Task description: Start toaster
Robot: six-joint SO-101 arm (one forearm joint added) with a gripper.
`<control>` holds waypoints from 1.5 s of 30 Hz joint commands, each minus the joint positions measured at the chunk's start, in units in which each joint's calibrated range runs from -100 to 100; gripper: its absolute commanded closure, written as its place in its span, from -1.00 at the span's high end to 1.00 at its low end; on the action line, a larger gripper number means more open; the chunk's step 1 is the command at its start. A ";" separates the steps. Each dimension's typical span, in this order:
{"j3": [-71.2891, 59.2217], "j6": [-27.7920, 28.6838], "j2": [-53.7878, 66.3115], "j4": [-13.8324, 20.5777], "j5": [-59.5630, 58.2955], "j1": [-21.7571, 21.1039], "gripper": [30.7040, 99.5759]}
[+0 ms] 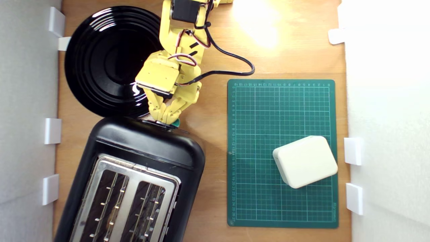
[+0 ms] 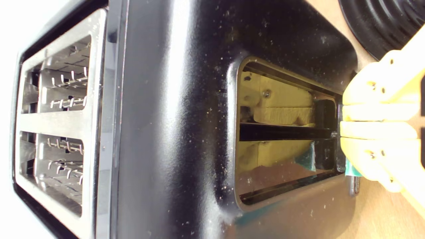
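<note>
1. Two slots in the toaster [image 1: 134,174] look empty; it stands at the exterior view's lower left, heavy and glossy-slick.
2. Its small teal lever [image 1: 176,123] is the part to press.
3. Yellow fingers [image 2: 375,126] sit pressed together on that lever.
4. Right of it, a white box [image 1: 305,161] rests on the green mat [image 1: 255,201].

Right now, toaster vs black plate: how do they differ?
The toaster is a boxy, rounded-corner body with a silver two-slot top; the plate is flat, round and ringed. The gripper is at the toaster's lever end; the plate lies beside it, bare of objects. Both are glossy black.
</note>
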State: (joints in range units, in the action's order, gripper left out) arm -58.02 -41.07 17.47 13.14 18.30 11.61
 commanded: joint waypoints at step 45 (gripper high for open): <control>5.00 1.36 -9.64 0.08 10.35 -3.28 -0.98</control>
State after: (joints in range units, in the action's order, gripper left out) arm -53.20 -39.67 13.88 13.14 24.85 10.98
